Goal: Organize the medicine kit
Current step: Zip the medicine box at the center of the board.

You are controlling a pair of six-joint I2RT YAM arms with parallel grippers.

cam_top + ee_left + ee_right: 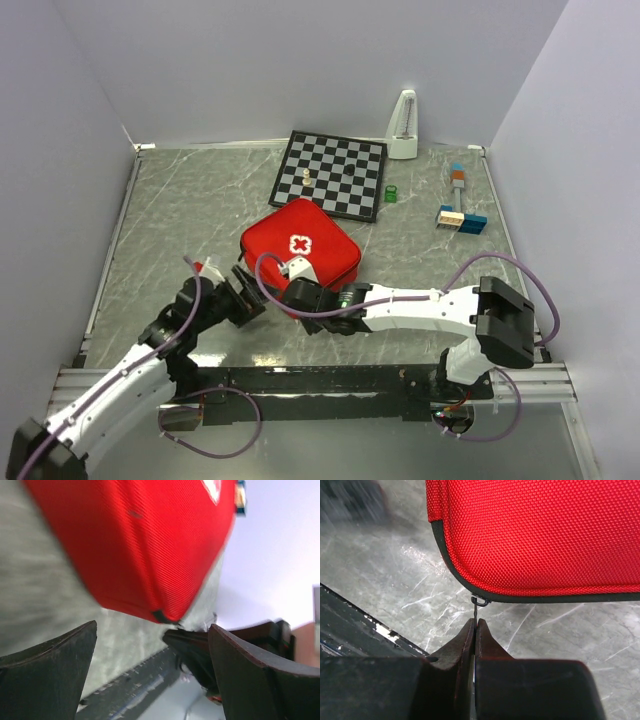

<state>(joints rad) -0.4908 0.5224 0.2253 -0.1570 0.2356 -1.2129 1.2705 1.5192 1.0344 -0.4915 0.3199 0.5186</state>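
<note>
The medicine kit (300,248) is a closed red zip case with a white cross, lying flat in the middle of the table. It fills the top of the left wrist view (150,545) and the right wrist view (545,535). My right gripper (288,288) (476,625) is at the kit's near edge, shut on the thin black zipper pull (476,609). My left gripper (243,297) (152,627) is open and empty just off the kit's near left corner, close to the right gripper's fingers (195,652).
A black-and-white chessboard (332,173) with a pale piece (305,177) lies behind the kit. A white metronome (403,127), a small green object (391,194) and coloured blocks (460,216) stand at the back right. A black rail (320,380) runs along the near edge.
</note>
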